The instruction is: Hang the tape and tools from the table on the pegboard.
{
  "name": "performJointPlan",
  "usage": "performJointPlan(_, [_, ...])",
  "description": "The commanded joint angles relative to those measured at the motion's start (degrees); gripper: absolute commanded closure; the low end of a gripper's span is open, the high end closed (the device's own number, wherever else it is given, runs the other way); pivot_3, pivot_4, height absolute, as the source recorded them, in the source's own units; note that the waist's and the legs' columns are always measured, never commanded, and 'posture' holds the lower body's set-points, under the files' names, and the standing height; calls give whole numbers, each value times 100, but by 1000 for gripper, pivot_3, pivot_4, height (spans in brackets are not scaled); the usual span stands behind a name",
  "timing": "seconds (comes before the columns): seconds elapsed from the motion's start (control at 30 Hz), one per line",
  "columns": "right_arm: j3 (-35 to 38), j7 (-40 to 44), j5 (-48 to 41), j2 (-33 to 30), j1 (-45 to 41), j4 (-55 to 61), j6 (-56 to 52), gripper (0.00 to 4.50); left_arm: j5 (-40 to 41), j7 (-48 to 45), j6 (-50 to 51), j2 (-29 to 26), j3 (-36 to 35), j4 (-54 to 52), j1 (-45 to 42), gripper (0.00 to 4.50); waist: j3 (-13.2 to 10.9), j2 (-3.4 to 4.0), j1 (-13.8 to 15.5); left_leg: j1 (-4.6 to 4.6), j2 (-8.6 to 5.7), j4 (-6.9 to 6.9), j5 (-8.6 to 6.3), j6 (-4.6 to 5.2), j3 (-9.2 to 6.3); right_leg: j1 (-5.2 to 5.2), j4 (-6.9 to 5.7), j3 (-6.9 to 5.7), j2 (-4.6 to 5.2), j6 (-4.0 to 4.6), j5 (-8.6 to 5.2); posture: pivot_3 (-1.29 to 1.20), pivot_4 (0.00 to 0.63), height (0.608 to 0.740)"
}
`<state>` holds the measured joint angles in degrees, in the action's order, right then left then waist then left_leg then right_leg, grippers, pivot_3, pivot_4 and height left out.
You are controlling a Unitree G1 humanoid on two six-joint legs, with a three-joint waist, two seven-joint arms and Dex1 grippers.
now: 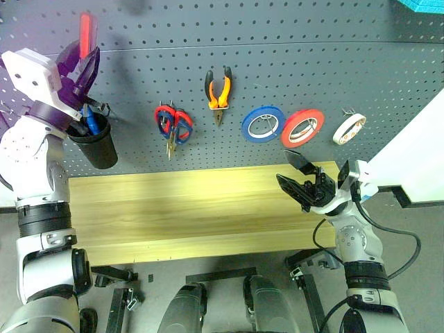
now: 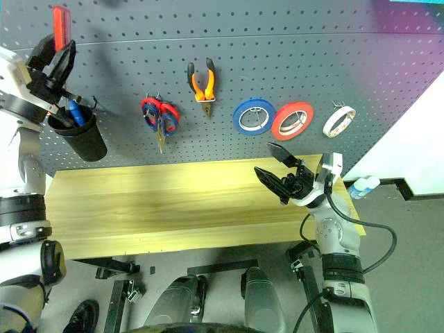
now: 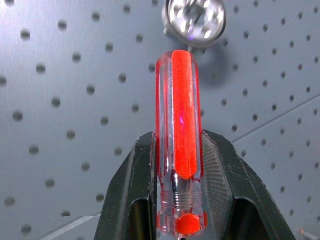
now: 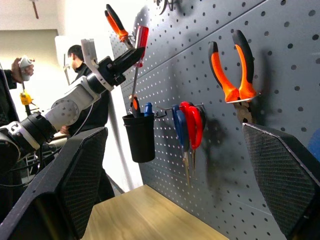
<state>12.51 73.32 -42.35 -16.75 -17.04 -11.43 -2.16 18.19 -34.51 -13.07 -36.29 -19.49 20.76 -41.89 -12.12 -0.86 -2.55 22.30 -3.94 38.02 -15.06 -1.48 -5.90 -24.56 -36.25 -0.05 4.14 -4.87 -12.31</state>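
Observation:
My left gripper (image 1: 84, 59) is shut on the clear red handle of the slim screwdriver (image 1: 84, 35), raised against the upper left of the dark grey pegboard (image 1: 277, 55). The screwdriver (image 4: 141, 37) points its thin shaft down to the mouth of a black cup (image 1: 94, 142). On the board's hooks hang scissors (image 1: 172, 125) with red and blue handles, orange-and-black pliers (image 1: 218, 94) and the whitish tape (image 1: 349, 128). My right gripper (image 1: 295, 175) stands open and holds nothing, over the right end of the wooden table (image 1: 187, 208).
A blue roll (image 1: 261, 123) and a red roll (image 1: 304, 127) hang between the pliers and the tape. The cup holds a blue-handled screwdriver (image 1: 90, 123). A white panel (image 1: 416, 159) stands at the right. A person (image 4: 77, 55) is behind the left arm.

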Motion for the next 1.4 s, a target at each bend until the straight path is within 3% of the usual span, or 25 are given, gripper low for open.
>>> performJointPlan(0.03, [102, -41, -19, -67, 25, 222, 54, 0, 13, -53, -429, -79, -127, 453, -290, 3604, 0, 0, 0, 0, 0, 0, 0, 0, 0, 0, 0, 0, 0, 0, 0, -104, 112, 740])
performJointPlan(0.27, [155, -121, -25, -233, 132, 416, -17, 0, 56, 66, -800, 182, -215, 698, 159, 3604, 1, 0, -11, 1, 1, 1, 0, 0, 1, -1, 0, 3, 2, -2, 2, -111, 130, 740])
performJointPlan(0.6, [183, -159, -85, -355, 197, 491, -206, 0, -127, 976, -894, 377, -393, 28, 1307, 3604, 1, 0, -2, -2, 18, 3, 0, 1, 8, -3, -1, 10, -8, 12, 11, -93, 141, 740])
performJointPlan(0.93, [150, -125, -30, -326, 85, 365, -196, 0, 188, 914, -510, 460, -327, -469, 1468, 237, 1, 0, 8, -6, 43, 7, 0, 0, 24, -2, 1, 17, -33, 22, 17, -78, 142, 740])
performJointPlan(0.97, [147, -124, -27, -322, 85, 363, -198, 0, 220, 902, -476, 472, -318, -535, 1469, 55, 1, 0, 8, -8, 47, 7, 0, 0, 28, -2, 1, 19, -37, 25, 19, -78, 142, 740])
performJointPlan(1.27, [154, -120, -8, -278, 42, 276, -162, 0, 546, 976, 69, 773, -117, -1499, 1325, 55, 2, -1, 5, -34, 66, 7, 0, -1, 96, 1, 1, 78, -57, 24, 33, -80, 139, 740])
performJointPlan(1.4, [218, -264, 35, -108, -95, 115, 19, 0, 681, 976, 627, 1061, 325, -2244, 1349, 55, 2, -2, 4, -58, 67, 6, 0, 0, 113, 16, 1, 96, -60, 19, 36, -75, 130, 740])
